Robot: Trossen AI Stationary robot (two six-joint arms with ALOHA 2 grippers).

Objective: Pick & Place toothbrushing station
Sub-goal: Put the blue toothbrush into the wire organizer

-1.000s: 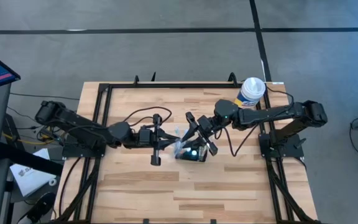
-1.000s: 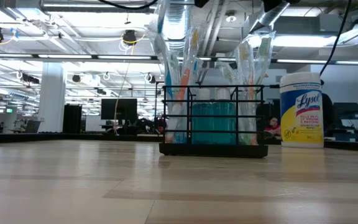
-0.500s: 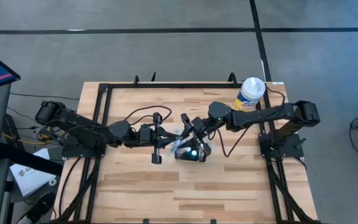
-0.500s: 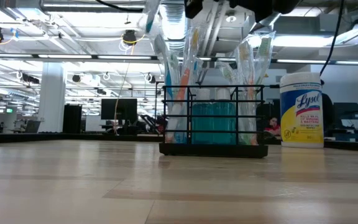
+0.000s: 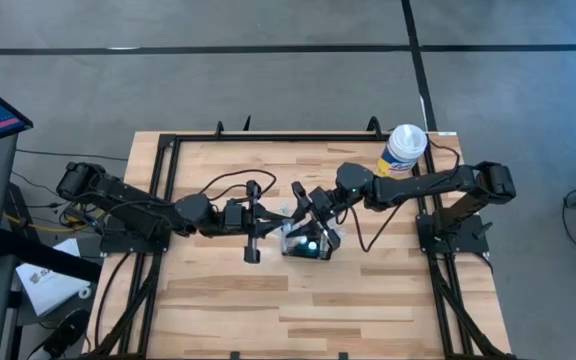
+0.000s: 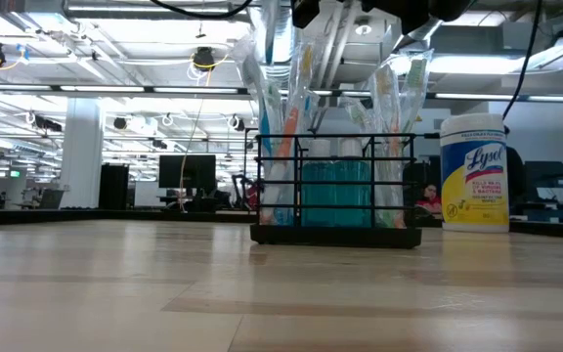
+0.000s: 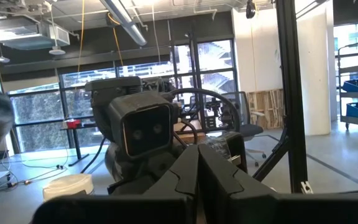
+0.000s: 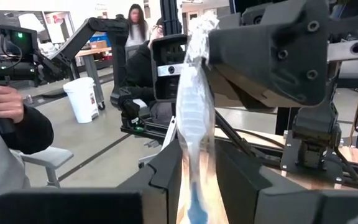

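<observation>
The toothbrushing station [image 5: 308, 246] is a black wire holder with several wrapped toothbrushes and white-capped teal bottles. It stands on its flat base at the table's middle and also shows in the low view [image 6: 335, 210]. My right gripper [image 5: 313, 215] hovers just above it, still partly open around a clear-wrapped toothbrush [image 8: 194, 112] that rises above the holder's left end [image 6: 274, 39]. My left gripper [image 5: 273, 222] is shut, level, facing the right gripper from the table's left [image 7: 197, 165]. My right gripper has the wrapped toothbrush's handle [image 8: 196, 163] between its two fingers [image 8: 169, 171], which lie across it. The toothbrush stands roughly upright, its upper end [image 8: 201, 28] above the fingers beside the left gripper. My left gripper is close to that upper end; I cannot tell whether it touches.
A white-and-yellow wipes canister [image 5: 405, 148] stands at the table's far right corner and also shows in the low view [image 6: 474, 173]. A black frame [image 5: 168, 190] borders the table. People [image 8: 5, 118] sit in the room beyond.
My right gripper has moved a little toward the table's left edge, closer to my left gripper, above the station. The top of the wrapped toothbrush leaned left and came back upright. The station has stayed put.
</observation>
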